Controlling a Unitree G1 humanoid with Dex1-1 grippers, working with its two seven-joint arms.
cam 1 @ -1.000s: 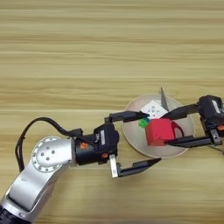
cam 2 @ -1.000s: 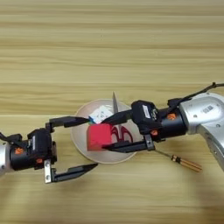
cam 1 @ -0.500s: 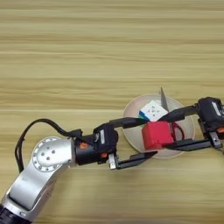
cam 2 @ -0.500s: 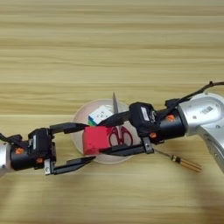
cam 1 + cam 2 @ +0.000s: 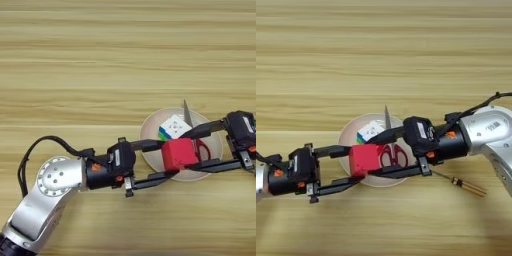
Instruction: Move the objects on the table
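A red cube (image 5: pixel 179 154) hangs just above the near side of the round beige plate (image 5: pixel 150 129). My right gripper (image 5: pixel 375 156) reaches in from the right and is shut on it, one finger above and one below. From the left, my left gripper (image 5: pixel 167 159) is closed on the cube, its fingertips at the cube's top-left and bottom-left corners. On the plate lie a multicoloured puzzle cube (image 5: pixel 172 127) with a white face and red-handled scissors (image 5: pixel 393 155), blade pointing away from me. The cube and fingers hide part of the handles.
A thin brown stick with a dark tip (image 5: pixel 466 186) lies on the table (image 5: pixel 100 60) right of the plate, under my right arm. My silver left forearm (image 5: pixel 50 185) crosses the near left corner.
My left gripper has stayed about in place and narrowed its fingers around the red cube. The right gripper has kept the cube over the plate, drifting slightly left.
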